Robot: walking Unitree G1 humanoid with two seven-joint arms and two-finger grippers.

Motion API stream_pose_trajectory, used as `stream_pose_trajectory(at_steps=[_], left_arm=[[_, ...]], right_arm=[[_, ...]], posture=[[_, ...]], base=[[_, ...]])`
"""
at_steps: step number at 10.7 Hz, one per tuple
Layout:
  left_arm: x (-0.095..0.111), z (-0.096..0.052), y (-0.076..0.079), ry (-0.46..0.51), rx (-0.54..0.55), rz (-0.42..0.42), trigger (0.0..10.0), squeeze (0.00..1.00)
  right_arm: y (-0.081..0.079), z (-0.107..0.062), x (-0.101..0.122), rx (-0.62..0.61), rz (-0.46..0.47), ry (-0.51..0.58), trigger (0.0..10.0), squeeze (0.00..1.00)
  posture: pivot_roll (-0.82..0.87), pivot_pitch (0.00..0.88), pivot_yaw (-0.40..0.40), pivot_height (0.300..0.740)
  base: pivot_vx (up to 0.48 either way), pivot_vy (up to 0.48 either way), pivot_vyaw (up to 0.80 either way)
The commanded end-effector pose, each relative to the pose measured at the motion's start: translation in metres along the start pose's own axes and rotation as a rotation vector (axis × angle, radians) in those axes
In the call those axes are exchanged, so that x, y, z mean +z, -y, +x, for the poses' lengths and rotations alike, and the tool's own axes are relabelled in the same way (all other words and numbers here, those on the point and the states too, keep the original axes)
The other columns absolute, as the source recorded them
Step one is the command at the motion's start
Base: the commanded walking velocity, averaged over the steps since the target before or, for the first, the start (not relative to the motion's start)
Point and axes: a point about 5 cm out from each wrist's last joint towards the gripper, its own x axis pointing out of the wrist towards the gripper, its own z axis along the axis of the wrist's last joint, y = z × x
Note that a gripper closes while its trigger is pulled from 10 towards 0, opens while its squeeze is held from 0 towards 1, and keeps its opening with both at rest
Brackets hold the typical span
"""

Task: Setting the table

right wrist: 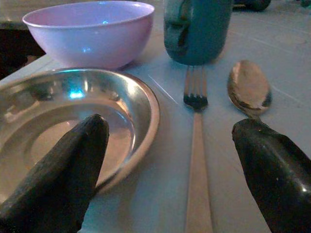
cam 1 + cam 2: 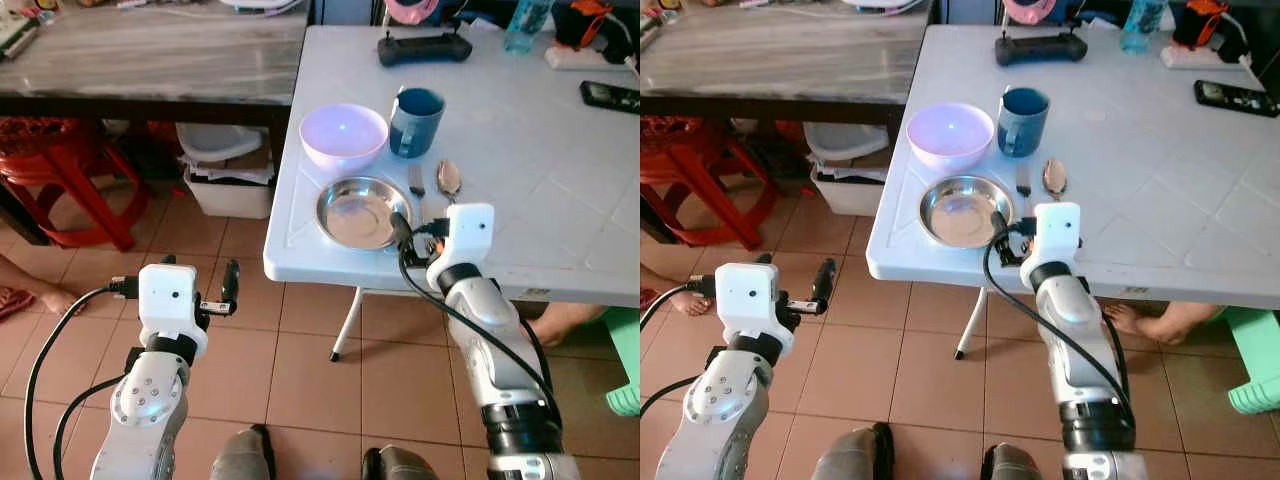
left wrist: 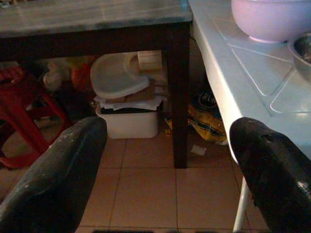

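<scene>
On the white table [image 2: 540,190], near its front left corner, lies a steel plate [image 2: 360,210]. Behind it stand a lilac bowl [image 2: 343,135] and a blue mug [image 2: 415,122]. A fork [image 1: 197,126] and a spoon [image 1: 249,87] lie side by side to the right of the plate. My right gripper [image 1: 170,131] is open, low over the table's front edge, one finger over the plate's rim and the other past the spoon, with the fork handle between them. My left gripper [image 3: 170,141] hangs open over the floor, left of the table, holding nothing.
A dark marble-topped table [image 2: 150,60] stands to the left, with a white bin [image 2: 230,180] and a red stool [image 2: 60,170] under it. A black controller [image 2: 424,47], a phone [image 2: 610,96] and a bottle [image 2: 525,25] sit at the table's back. A person's feet [image 2: 565,320] show underneath.
</scene>
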Motion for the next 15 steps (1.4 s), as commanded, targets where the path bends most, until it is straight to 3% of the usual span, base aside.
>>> stream_pose_trajectory(at_steps=[1, 9, 11, 13, 14, 15], left_arm=[[0.004, -0.001, -0.002, 0.009, 0.006, 0.013, 10.0, 0.0], [0.005, -0.004, -0.001, -0.003, -0.012, 0.026, 10.0, 0.0], [0.004, -0.005, -0.001, -0.008, -0.016, 0.028, 10.0, 0.0], [0.005, -0.004, -0.001, -0.004, -0.019, 0.028, 10.0, 0.0], [0.005, -0.004, 0.0, -0.003, -0.024, 0.031, 10.0, 0.0], [0.006, -0.003, 0.0, 0.0, -0.024, 0.031, 10.0, 0.0]], right_arm=[[-0.004, 0.003, 0.0, 0.027, 0.011, -0.009, 10.0, 0.0], [-0.022, 0.006, -0.006, 0.141, 0.106, -0.076, 10.0, 0.0], [-0.023, 0.007, -0.009, 0.137, 0.138, -0.095, 5.4, 0.0], [-0.022, 0.007, -0.009, 0.125, 0.157, -0.104, 4.3, 0.0], [-0.022, 0.007, -0.01, 0.117, 0.168, -0.116, 3.3, 0.0], [-0.017, 0.006, -0.014, 0.083, 0.19, -0.137, 0.0, 0.0]], posture=[[0.11, 0.181, 0.039, 0.74], [0.12, 0.2, 0.048, 0.74], [0.12, 0.195, 0.049, 0.74], [0.11, 0.189, 0.05, 0.74], [0.11, 0.189, 0.051, 0.74], [0.11, 0.187, 0.051, 0.74]], base=[[0.0, 0.0, 0.0], [0.0, 0.0, 0.0], [0.0, 0.0, 0.0], [0.0, 0.0, 0.0], [0.0, 0.0, 0.0], [0.0, 0.0, 0.0]])
